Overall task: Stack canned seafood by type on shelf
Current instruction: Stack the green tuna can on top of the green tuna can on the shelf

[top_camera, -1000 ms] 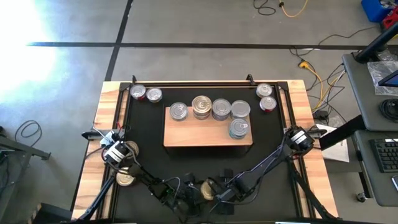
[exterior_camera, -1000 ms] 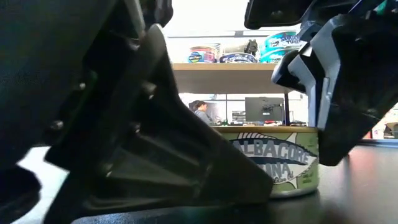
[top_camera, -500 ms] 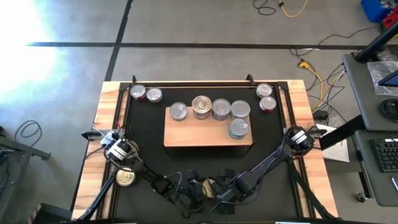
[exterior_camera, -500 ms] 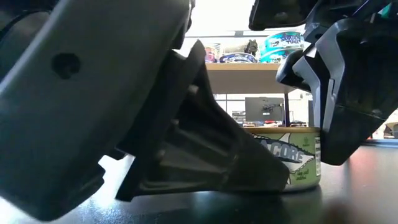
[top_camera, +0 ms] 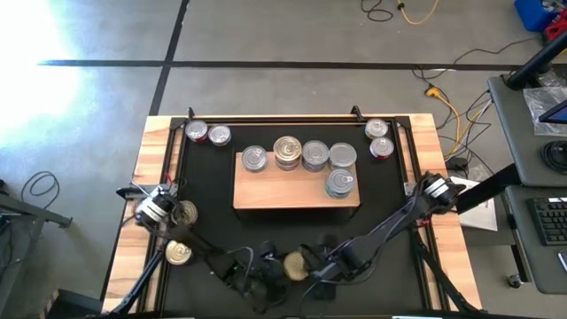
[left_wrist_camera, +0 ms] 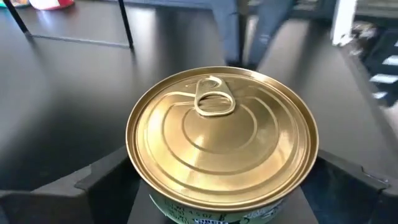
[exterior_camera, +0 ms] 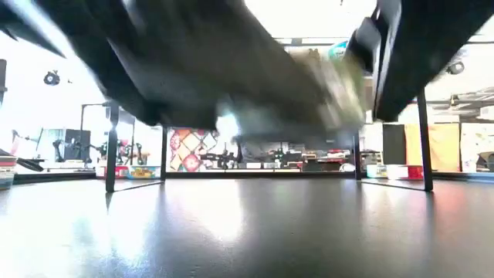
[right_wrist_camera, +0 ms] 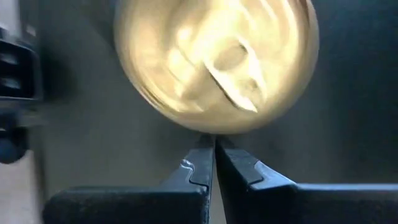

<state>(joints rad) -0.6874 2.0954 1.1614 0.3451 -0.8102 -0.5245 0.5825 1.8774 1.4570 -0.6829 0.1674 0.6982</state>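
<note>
A gold-lidded tin (left_wrist_camera: pixel 222 137) with a green label sits between the fingers of my left gripper (left_wrist_camera: pixel 224 186), near the table's front edge (top_camera: pixel 295 264). The low view shows it as a blur (exterior_camera: pixel 340 85) above the black mat (exterior_camera: pixel 247 224). My right gripper (right_wrist_camera: pixel 210 146) is shut just right of the tin (top_camera: pixel 316 266), its tips at the lid's rim. The pale wood shelf (top_camera: pixel 266 190) lies mid-table and bears several silver-lidded tins (top_camera: pixel 315 155), one stacked on another (top_camera: pixel 287 151). My left gripper pinches the tin's round side wall between its two widely spread fingers (left_wrist_camera: pixel 102 177), one on each side below the lid's rim. The fingers reach in low and nearly level from the table's left. The tin stays upright, lid up, lifted clear of the mat. My right gripper's shut fingertips (right_wrist_camera: pixel 202 155) stand at the lid's rim (right_wrist_camera: pixel 211 130), slanting down from the right; whether they touch it I cannot tell.
Loose tins stand on the mat: two at the far left (top_camera: pixel 207 134), two at the far right (top_camera: pixel 378 138), two by the left edge (top_camera: pixel 182 232). A black frame (top_camera: pixel 292 119) rims the mat. Open mat lies between the shelf and the grippers.
Both grippers have risen from the mat near the front edge. The gold-lidded tin, which stood on the mat a second ago, has gone up with my left gripper and now hangs clear, still upright. My right gripper has stayed shut beside it.
</note>
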